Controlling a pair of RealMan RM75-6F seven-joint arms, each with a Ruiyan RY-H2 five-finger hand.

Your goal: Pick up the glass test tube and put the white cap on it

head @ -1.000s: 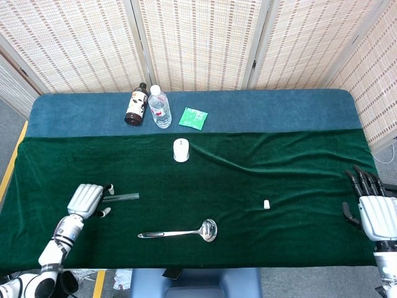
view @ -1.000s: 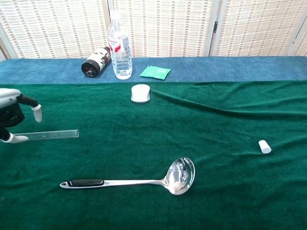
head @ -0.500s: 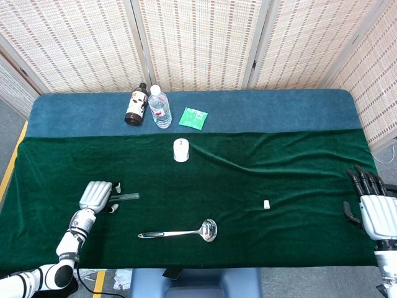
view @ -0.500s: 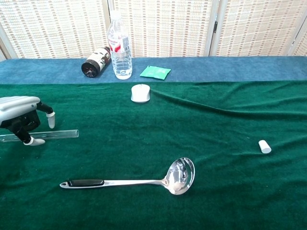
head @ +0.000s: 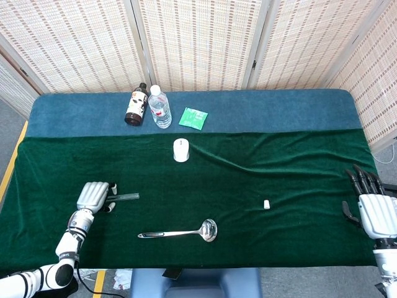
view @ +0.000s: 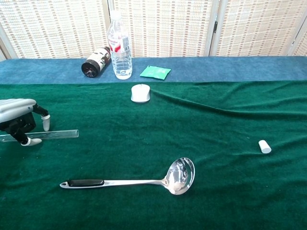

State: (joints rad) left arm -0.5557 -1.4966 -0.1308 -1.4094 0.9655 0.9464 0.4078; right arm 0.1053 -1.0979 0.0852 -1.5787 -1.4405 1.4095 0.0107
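Arching over the glass test tube (view: 48, 135), the left hand (view: 19, 120) has fingertips down on either side (a firm grip cannot be told); the tube lies flat on the green cloth (head: 279, 180). The right hand (head: 372, 208), partly cut off, is spread and holds nothing. The white cap (view: 264, 146) lies well apart. Bottle (head: 159, 107) labels are unreadable.

The left robot hand (head: 93, 197) is hovering palm-down over one end of the clear glass test tube (head: 126, 197), which is lying on the green-clothed tabletop (head: 279, 167). The small white cap (head: 267, 203) is lying well apart. The right robot hand (head: 375, 214) is held open above the tabletop's edge.
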